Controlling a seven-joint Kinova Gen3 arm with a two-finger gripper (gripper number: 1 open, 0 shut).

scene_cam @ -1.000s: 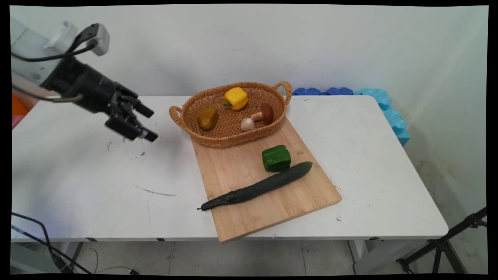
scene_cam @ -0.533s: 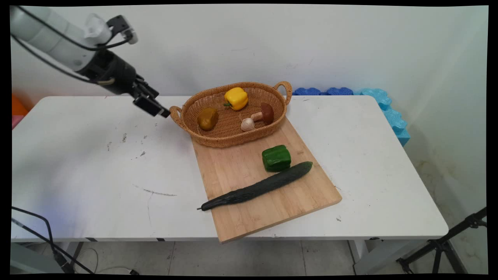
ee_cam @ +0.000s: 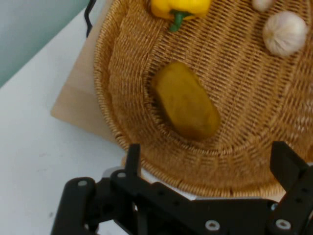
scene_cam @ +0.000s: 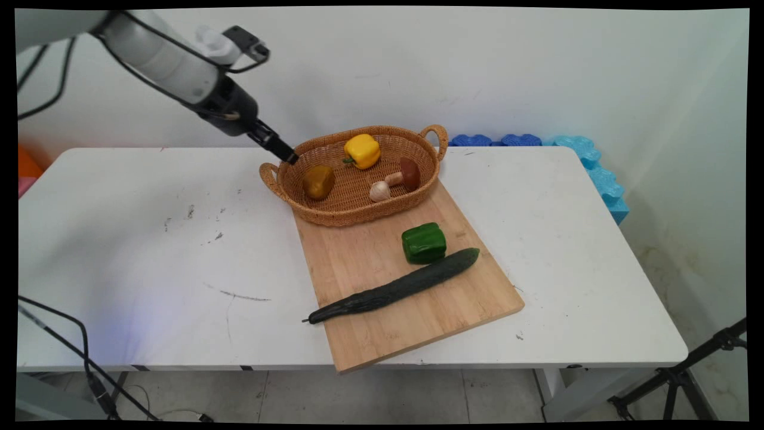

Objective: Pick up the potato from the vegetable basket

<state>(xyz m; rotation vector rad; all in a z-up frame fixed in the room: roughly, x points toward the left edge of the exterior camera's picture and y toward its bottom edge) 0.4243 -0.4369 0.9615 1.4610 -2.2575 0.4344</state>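
Gripper (ee_cam: 210, 161) over the basket's (scene_cam: 334, 215) left rim — fingers spread apart, empty.
The potato (ee_cam: 187, 100) lies just ahead, its long axis slanting across the gap.

The wicker basket (scene_cam: 334, 212) is woven of tan cane, rough and ribbed in close rows. Under it lies a cutting board (scene_cam: 418, 322) of pale wood, matt, with fine straight grain. The surface (scene_cam: 149, 263) is smooth white laminate, scuffed with dark marks. The green pepper (scene_cam: 424, 243) and yellow pepper (scene_cam: 362, 150) look glossy like plastic; the cucumber (scene_cam: 394, 288) is dark and slightly bumpy. The potato (ee_cam: 188, 103) has a dull, smooth skin, and the garlic bulb (ee_cam: 285, 33) looks pale and matt. The tool (ee_cam: 210, 166) is black matt plastic or metal with small bright screws.
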